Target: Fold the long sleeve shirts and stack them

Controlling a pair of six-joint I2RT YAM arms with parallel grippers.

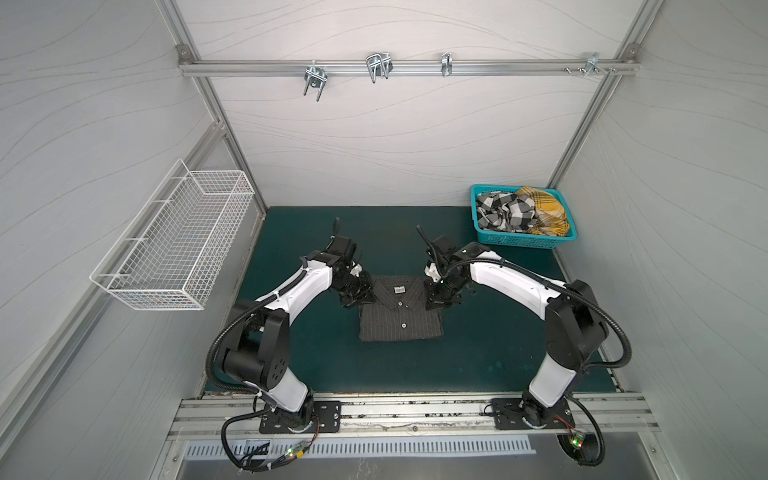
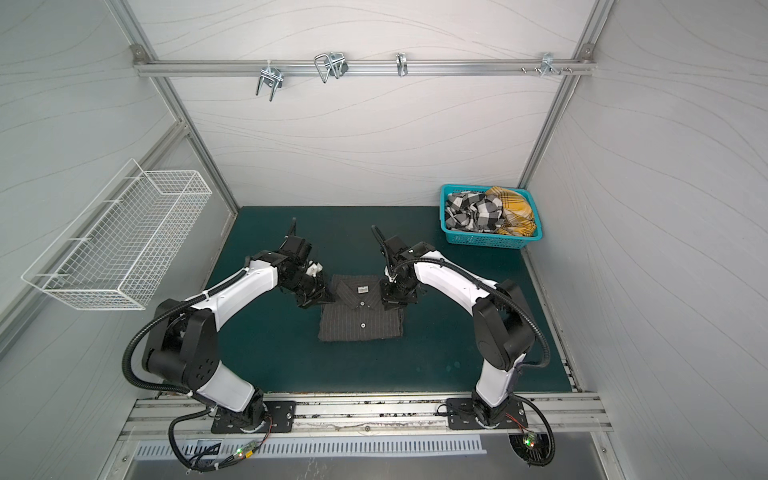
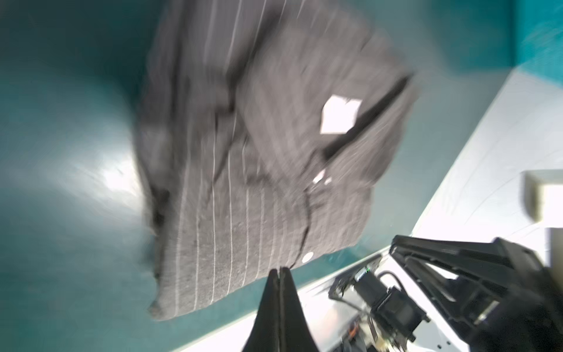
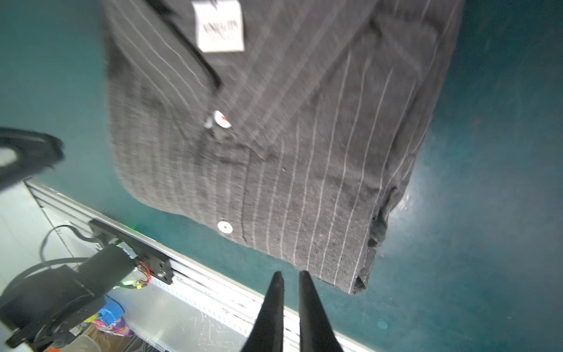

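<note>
Pinstriped shirt [image 1: 401, 320] folded, laid flat mid-mat [image 1: 478, 353], between both grippers. Left gripper [image 3: 280, 270] pressed together, empty; its wrist view blurred. Right gripper [image 4: 291, 273] parted by narrow gap, nothing clamped. Fingertips hidden under wrists in both top views. Checked shirt [image 1: 505, 212], yellow plaid shirt [image 1: 544, 210] bunched in teal basket [image 1: 523, 241].

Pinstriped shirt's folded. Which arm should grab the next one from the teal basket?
Probably right: the teal basket sits far right, nearest the right gripper; the left gripper would cross the pinstriped shirt.
</note>
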